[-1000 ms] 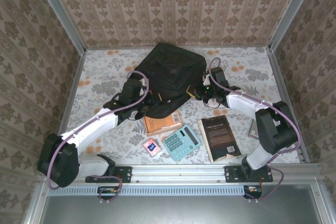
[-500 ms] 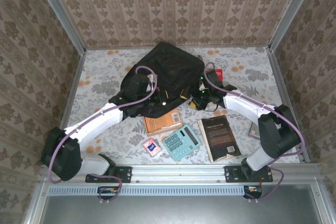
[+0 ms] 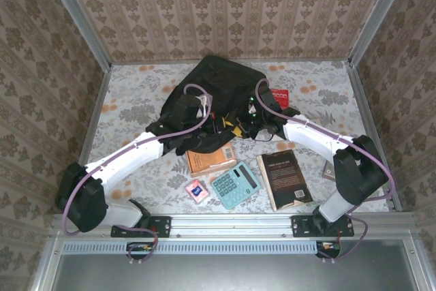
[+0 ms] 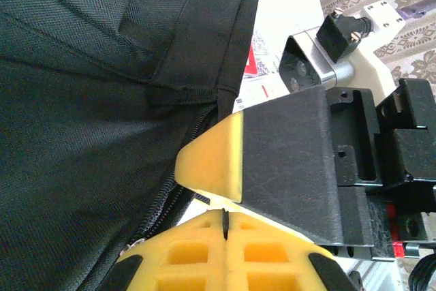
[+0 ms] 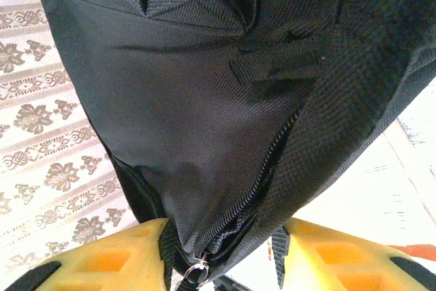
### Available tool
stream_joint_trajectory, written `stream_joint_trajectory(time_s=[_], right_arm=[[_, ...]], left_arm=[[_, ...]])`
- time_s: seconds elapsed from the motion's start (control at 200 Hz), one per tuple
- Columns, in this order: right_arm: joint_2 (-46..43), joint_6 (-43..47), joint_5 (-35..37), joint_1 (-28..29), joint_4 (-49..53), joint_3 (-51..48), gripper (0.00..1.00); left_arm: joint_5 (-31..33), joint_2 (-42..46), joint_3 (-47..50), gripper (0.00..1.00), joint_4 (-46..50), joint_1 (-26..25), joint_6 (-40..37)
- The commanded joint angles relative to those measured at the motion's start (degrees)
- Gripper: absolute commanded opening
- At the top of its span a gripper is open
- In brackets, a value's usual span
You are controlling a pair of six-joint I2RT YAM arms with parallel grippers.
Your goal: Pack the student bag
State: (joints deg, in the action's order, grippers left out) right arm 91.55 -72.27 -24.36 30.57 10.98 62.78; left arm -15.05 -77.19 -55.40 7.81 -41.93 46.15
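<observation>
The student bag (image 3: 219, 86) is a large black fabric backpack lying at the back middle of the table. My left gripper (image 3: 219, 127) is at the bag's near edge. In the left wrist view the left gripper (image 4: 223, 217) is shut, with nothing between its yellow pads. My right gripper (image 3: 240, 119) sits close beside it. In the right wrist view the right gripper (image 5: 221, 240) is open and straddles a bunched corner of the bag (image 5: 191, 86). The zipper (image 5: 272, 161) and its ring pull (image 5: 196, 274) lie between the fingers.
In front of the bag lie an orange book (image 3: 210, 159), a teal calculator (image 3: 235, 184), a small pink item (image 3: 196, 190) and a black book (image 3: 285, 179). A red item (image 3: 280, 95) lies right of the bag. Patterned walls close in three sides.
Both grippers have moved toward the middle along the bag's near edge. The left one went right. The right one went left, opened, then narrowed around the zipper corner.
</observation>
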Motion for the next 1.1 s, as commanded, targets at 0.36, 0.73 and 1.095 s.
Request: stream_joint_trajectory(time_s=[0.36, 0.73, 1.095], right_arm=[[3.25, 0.84, 2.85, 0.24, 6.44, 1.41, 0.22], [2.58, 4.81, 5.67, -1.85, 11.83, 1.74, 0.03], [2.64, 7.96, 6.43, -3.23, 13.60, 2.09, 0.02]], left_arm=[[1.70, 3.24, -0.34, 0.00, 0.04, -0.49, -2.10], [5.99, 9.53, 2.33, 0.00, 5.08, 2.32, -4.33], [7.19, 14.71, 6.24, 0.00, 6.83, 5.57, -4.18]])
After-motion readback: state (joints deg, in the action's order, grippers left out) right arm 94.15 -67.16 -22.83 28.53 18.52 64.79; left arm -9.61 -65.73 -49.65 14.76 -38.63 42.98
